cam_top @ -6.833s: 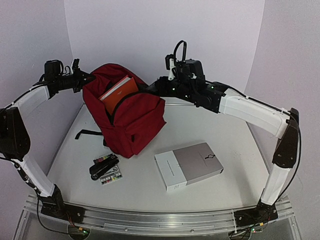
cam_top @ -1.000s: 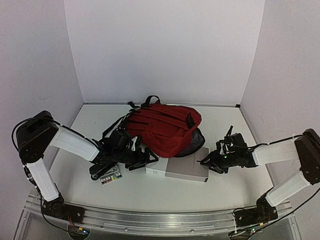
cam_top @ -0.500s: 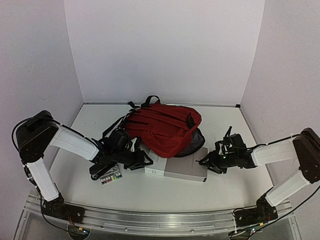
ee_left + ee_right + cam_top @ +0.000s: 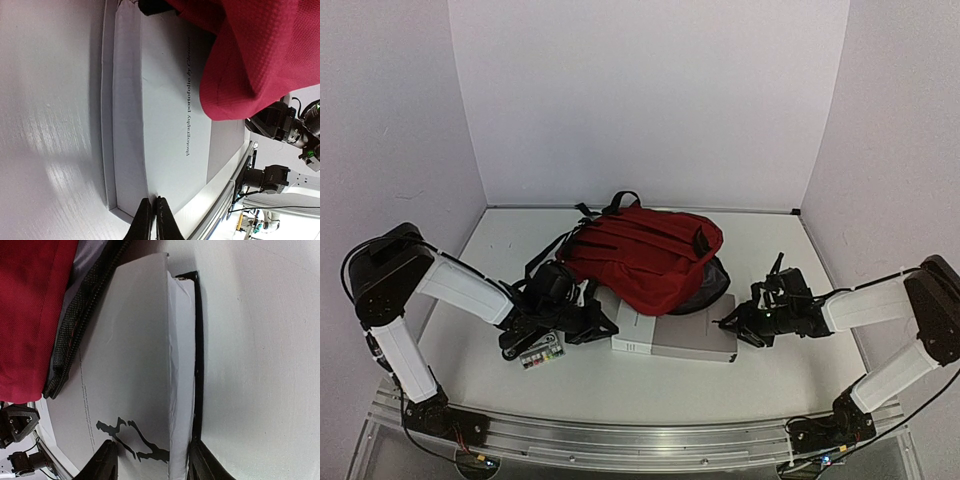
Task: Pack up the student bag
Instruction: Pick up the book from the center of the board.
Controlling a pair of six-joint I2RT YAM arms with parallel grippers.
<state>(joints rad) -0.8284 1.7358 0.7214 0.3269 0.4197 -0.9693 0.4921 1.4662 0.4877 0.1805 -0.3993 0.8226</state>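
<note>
The student bag (image 4: 645, 255) lies flat in the middle of the table, dark red, with its open mouth over the far part of a grey-white book (image 4: 680, 338). My left gripper (image 4: 608, 322) is at the book's left end. In the left wrist view its fingers (image 4: 151, 220) are shut, tips against the cover's corner edge of the book (image 4: 165, 110), below the bag's red fabric (image 4: 260, 50). My right gripper (image 4: 725, 325) holds the book's right end. In the right wrist view the right gripper (image 4: 152, 462) has one finger on the cover and one under the book (image 4: 125, 355).
A black stapler (image 4: 518, 340) and a small box of coloured items (image 4: 542, 353) lie by the left forearm. The bag's black straps (image 4: 545, 255) trail toward the back left. White walls enclose the table (image 4: 620, 395) on three sides.
Seconds ago the bag stood upright between raised arms with the book lying apart; now it lies flat over the book. In the last second the left gripper closed at the book's left end.
</note>
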